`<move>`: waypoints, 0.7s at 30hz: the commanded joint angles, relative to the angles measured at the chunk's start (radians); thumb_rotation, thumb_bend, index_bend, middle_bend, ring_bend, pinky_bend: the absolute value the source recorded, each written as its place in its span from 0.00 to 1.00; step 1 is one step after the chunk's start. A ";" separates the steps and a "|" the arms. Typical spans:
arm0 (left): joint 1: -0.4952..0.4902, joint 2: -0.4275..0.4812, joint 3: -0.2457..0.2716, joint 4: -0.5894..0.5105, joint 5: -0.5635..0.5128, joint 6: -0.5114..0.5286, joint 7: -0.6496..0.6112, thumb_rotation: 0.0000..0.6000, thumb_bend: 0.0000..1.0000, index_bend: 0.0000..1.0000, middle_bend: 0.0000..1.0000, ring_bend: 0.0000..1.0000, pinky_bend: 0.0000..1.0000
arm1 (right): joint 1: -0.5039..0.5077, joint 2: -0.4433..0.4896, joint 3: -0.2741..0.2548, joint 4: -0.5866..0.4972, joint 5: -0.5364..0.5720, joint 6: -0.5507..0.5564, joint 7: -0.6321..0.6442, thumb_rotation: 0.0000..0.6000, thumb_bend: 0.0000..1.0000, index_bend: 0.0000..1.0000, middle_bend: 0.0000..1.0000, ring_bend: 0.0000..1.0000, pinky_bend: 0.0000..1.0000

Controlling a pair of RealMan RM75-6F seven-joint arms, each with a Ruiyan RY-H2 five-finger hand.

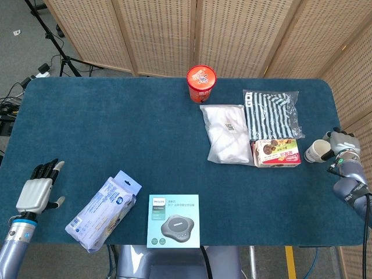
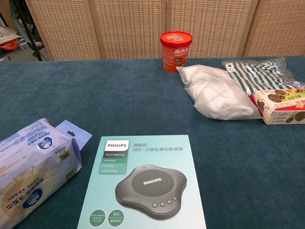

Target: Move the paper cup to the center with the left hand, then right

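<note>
The white paper cup stands upright at the table's right edge, its mouth facing up, just right of the cookie box. My right hand is just to the right of it, fingers opened out beside its rim. At the front left corner my left hand hovers with fingers spread and holds nothing. The chest view shows neither hand nor the cup.
A red tub stands at the back centre. A white bag, striped bag and cookie box crowd the right half. A tissue pack and Philips box lie at the front.
</note>
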 commanded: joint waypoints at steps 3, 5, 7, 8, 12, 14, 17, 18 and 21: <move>0.001 0.001 0.000 0.000 0.001 0.002 -0.001 1.00 0.25 0.00 0.00 0.00 0.00 | 0.004 0.006 -0.011 -0.006 -0.004 0.000 0.010 1.00 0.05 0.00 0.00 0.00 0.00; 0.001 0.001 -0.001 0.000 0.000 0.002 -0.003 1.00 0.25 0.00 0.00 0.00 0.00 | 0.006 0.007 -0.019 -0.008 -0.007 0.006 0.011 1.00 0.04 0.00 0.00 0.00 0.00; 0.001 0.002 -0.001 -0.001 0.001 0.003 -0.003 1.00 0.25 0.00 0.00 0.00 0.00 | 0.009 0.006 -0.027 -0.011 -0.008 0.017 0.008 1.00 0.03 0.00 0.00 0.00 0.00; 0.002 0.003 -0.001 -0.001 0.002 0.004 -0.004 1.00 0.25 0.00 0.00 0.00 0.00 | 0.010 0.007 -0.032 -0.013 -0.007 0.024 0.006 1.00 0.03 0.00 0.00 0.00 0.00; 0.003 0.004 -0.002 -0.001 0.003 0.006 -0.006 1.00 0.25 0.00 0.00 0.00 0.00 | 0.025 0.028 -0.038 -0.064 -0.013 0.090 -0.010 1.00 0.03 0.00 0.00 0.00 0.00; 0.002 0.003 -0.003 0.000 0.002 0.006 -0.007 1.00 0.25 0.00 0.00 0.00 0.00 | 0.034 0.059 -0.025 -0.129 -0.036 0.144 -0.014 1.00 0.03 0.00 0.00 0.00 0.00; 0.003 0.002 -0.004 0.000 0.003 0.009 -0.006 1.00 0.25 0.00 0.00 0.00 0.00 | 0.041 0.125 0.009 -0.273 -0.110 0.258 -0.011 1.00 0.03 0.00 0.00 0.00 0.00; 0.003 0.002 -0.004 0.000 0.003 0.011 -0.006 1.00 0.25 0.00 0.00 0.00 0.00 | 0.041 0.146 0.019 -0.325 -0.143 0.300 -0.012 1.00 0.03 0.00 0.00 0.00 0.00; 0.006 0.001 -0.004 -0.003 0.009 0.020 -0.005 1.00 0.25 0.00 0.00 0.00 0.00 | 0.037 0.228 0.056 -0.566 -0.312 0.500 -0.027 1.00 0.03 0.00 0.00 0.00 0.00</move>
